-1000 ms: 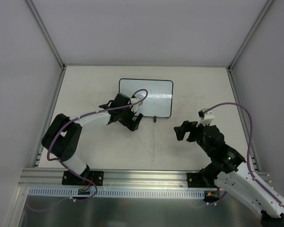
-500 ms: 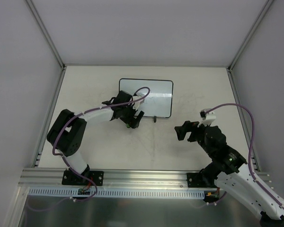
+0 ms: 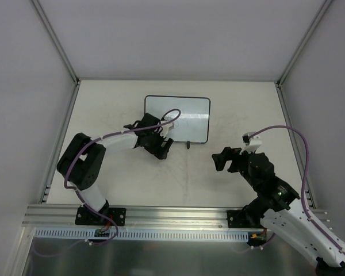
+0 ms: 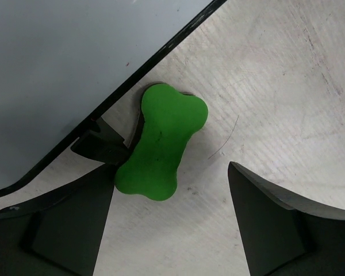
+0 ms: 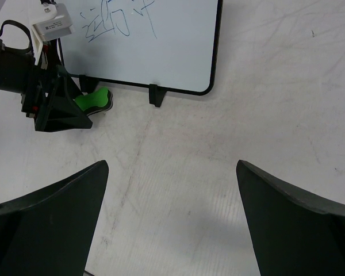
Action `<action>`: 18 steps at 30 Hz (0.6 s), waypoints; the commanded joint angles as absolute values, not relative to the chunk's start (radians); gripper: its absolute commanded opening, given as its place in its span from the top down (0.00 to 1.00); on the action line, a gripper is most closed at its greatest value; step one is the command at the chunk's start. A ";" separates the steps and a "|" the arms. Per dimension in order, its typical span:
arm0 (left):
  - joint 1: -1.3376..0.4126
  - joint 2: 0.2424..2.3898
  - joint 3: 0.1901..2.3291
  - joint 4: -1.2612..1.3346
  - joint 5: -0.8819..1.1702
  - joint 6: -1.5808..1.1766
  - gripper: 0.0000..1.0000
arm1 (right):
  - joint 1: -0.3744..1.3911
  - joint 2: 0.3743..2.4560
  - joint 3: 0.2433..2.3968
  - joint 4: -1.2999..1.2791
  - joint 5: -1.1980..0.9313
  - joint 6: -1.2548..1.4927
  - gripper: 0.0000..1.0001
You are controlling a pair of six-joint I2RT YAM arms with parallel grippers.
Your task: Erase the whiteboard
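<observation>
Since a second ago the left arm's elbow has swung up toward 12 o'clock and its wrist has edged closer to the board; the right arm has scarcely shifted.

From above, the left gripper [image 3: 161, 147] and its purple cable cover the whiteboard's [image 3: 184, 115] corner at 7 o'clock, and the green eraser [image 4: 161, 146] is hidden beneath them. The left wrist view cuts the board off on two sides. The right wrist view loses its far edge, and the left gripper blocks its left end. The blue scribbles [image 5: 118, 20] are too loose to read.

The whiteboard lies on the table [image 3: 230, 109] toward 12 o'clock of its middle, glossy white in a thin black frame with rounded corners. A small black foot [image 5: 156, 95] juts from its near edge.

The bone-shaped eraser lies on the table just beside another foot [image 4: 100, 144], between the left gripper's spread fingers. It is well clear of the right finger. Whether the left finger touches it I cannot tell.

The right gripper [image 3: 223, 158] hangs at 4 o'clock of the board, well apart from it, fingers wide with bare table between them.
</observation>
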State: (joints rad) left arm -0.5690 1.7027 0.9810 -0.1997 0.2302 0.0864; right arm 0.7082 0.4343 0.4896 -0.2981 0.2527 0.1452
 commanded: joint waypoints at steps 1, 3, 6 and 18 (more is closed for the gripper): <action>-0.583 1.667 0.963 -0.219 0.262 0.061 0.21 | 0.701 0.439 0.525 -0.287 0.248 0.135 0.01; -0.600 1.669 0.959 -0.219 0.252 0.057 0.21 | 0.701 0.437 0.525 -0.288 0.248 0.133 0.01; -0.607 1.674 0.956 -0.219 0.239 0.038 0.25 | 0.699 0.433 0.523 -0.287 0.245 0.137 0.01; -0.658 1.727 0.993 -0.219 0.017 -0.030 0.28 | 0.695 0.417 0.519 -0.288 0.241 0.138 0.01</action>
State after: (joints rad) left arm -0.6548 1.7050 0.9707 -0.1997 0.0940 0.0143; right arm 0.7017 0.4362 0.4896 -0.3008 0.2455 0.1452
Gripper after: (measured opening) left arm 0.723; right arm 0.990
